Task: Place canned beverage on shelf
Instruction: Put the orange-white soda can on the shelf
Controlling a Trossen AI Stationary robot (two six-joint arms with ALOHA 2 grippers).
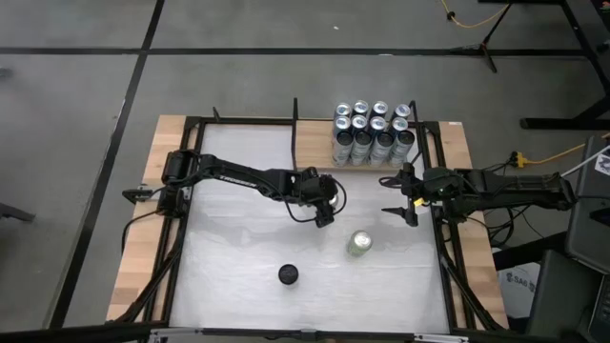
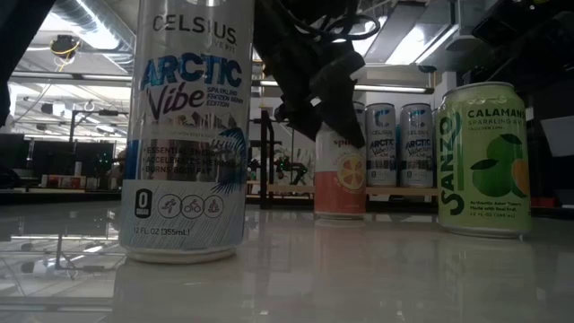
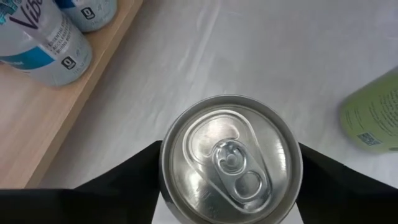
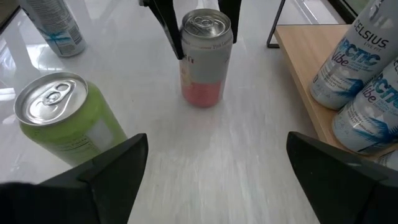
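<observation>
Pink-and-white can bracketed by left gripper, upright, short of the shelf.

High view: left gripper (image 1: 325,211) was found mid-table, nearer than the right gripper (image 1: 404,202), which was parted and empty. Left wrist view: the can (image 3: 231,158) was flanked by both fingers (image 3: 127,180); firm contact could not be confirmed. Right wrist view: the shelf (image 4: 305,59) was noted just beside.
</observation>
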